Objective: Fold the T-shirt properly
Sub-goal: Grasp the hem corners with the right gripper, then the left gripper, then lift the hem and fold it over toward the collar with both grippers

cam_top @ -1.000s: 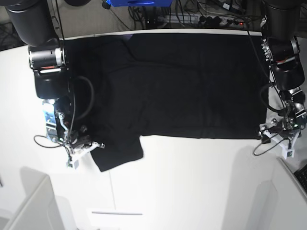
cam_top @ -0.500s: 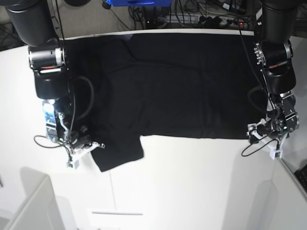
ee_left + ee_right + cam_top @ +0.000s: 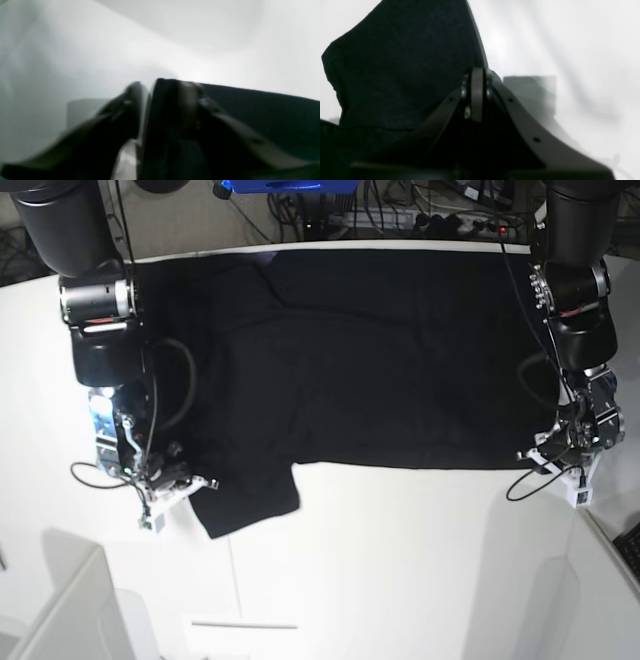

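The black T-shirt lies spread flat on the white table, plain side up; no print shows. My right gripper is at the shirt's left edge, where the lower left sleeve begins. In the right wrist view its jaws are pressed together at the sleeve's edge. My left gripper is at the lower right hem corner. In the blurred left wrist view a narrow light gap shows between its jaws. The cloth corner lies against the right finger.
The shirt's far edge reaches the back of the table. Cables and a power strip lie behind it. A white panel stands at the lower left, and a dark object sits past the table's right edge.
My left arm has moved in from the right and brought its gripper onto the hem's lower right corner. The right arm and the shirt have not moved.
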Controlling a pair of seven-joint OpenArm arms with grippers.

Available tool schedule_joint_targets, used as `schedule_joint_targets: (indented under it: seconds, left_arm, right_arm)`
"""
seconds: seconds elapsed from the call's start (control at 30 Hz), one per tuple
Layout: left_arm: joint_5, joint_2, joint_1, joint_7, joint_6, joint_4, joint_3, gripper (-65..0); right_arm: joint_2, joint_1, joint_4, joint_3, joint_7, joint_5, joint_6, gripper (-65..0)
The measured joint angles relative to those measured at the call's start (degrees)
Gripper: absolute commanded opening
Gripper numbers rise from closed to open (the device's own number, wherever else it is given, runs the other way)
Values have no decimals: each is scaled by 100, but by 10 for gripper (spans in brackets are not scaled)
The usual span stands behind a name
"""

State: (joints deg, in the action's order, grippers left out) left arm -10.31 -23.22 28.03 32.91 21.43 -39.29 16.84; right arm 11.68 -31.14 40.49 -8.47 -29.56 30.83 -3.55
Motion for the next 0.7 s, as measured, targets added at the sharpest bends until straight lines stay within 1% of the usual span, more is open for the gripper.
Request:
schedule_joint_targets:
  seconds: [0.03,0.07,0.4,0.6,0.63,0.7]
  left_arm:
    - [-13,2,-11,4,4,-4,0,-611]
    - [-24,26,-11,7,4,-9,2,-650]
    - [-31,103,-101,-42,2,-120,57,-650]
    - [4,297,-872,142,4,-1379,57,-650]
    - [33,330,-942,271,2,-1565,57,-650]
    - [50,361,-1014,284,7,-1797,52,-650]
  right_arm:
    - [-2,7,0,0,4,0,0,-650]
    - [0,9,0,0,13,0,0,-650]
    - [2,98,116,0,83,-2,-7,-650]
    - [149,507,957,0,-149,-92,7,-650]
    - [162,522,1075,0,-188,-94,7,-650]
    - [175,518,1270,0,-170,-87,7,-650]
